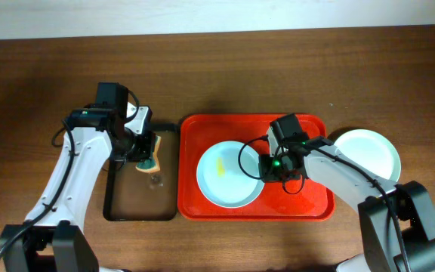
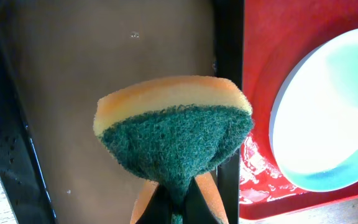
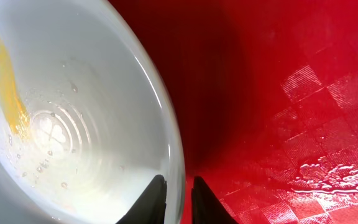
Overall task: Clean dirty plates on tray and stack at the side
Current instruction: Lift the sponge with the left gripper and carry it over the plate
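Dirty plate [image 1: 229, 174] sits flat in the red tray [image 1: 316, 204], left of centre, with a yellow smear [image 1: 220, 166] on its left half. A second plate [image 1: 368, 151] sits on the table just off the tray's right edge and looks smear-free from above. Right gripper [image 1: 266, 168] is at the dirty plate's right rim. On the right wrist cam the two fingers straddle the rim with a narrow gap, one inside the bowl and one outside, but I can't tell if they're biting or just loose around it. Left gripper [image 1: 143, 147] is pinched tight on a sponge [image 1: 148, 160], green scrub face toward the cam, hanging over the black tray [image 1: 138, 200] and well clear of the plate. Handling guess: the plate is rigid, glazed and light, probably chips if dropped. It's wet, with droplets in the bowl and a water film on the tray floor [image 3: 334, 174], so I expect it to slide under scrub load and slip in a shallow pinch. The rim is the only grab point, so I'd seat the fingers deep across the lip, opposite the smear, to keep the sponge path open. Blind spots: on the wrist cam the rim contact sits at the frame edge. The plate's underside is unseen. I can't tell if the side plate is one plate or a stack. I only count two plates in view.
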`<control>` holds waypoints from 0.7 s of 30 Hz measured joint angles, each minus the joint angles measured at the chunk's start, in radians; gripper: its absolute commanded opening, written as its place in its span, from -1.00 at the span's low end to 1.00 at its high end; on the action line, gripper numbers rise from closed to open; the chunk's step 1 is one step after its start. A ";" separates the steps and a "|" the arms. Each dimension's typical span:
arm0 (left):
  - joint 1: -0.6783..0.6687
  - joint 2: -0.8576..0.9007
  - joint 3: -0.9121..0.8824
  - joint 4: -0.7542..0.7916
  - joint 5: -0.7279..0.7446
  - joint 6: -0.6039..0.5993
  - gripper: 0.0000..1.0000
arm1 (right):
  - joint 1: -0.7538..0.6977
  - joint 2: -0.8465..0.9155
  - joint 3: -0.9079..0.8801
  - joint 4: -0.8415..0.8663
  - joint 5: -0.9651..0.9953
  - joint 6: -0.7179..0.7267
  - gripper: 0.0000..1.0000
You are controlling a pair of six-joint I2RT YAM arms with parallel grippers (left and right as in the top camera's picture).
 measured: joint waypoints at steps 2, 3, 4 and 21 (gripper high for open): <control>0.000 0.000 0.000 0.000 0.000 0.000 -1.00 | 0.000 0.000 0.000 0.000 0.000 0.017 -0.92; 0.000 0.000 0.000 0.000 0.003 0.000 -1.00 | 0.000 0.000 -0.001 0.000 0.000 0.026 -0.92; 0.000 0.000 0.000 0.000 0.003 0.000 -1.00 | 0.000 0.000 -0.001 0.000 0.000 0.031 -0.92; -0.002 0.000 0.000 0.027 0.003 -0.005 -1.00 | 0.000 0.000 -0.001 0.021 0.000 0.204 -0.92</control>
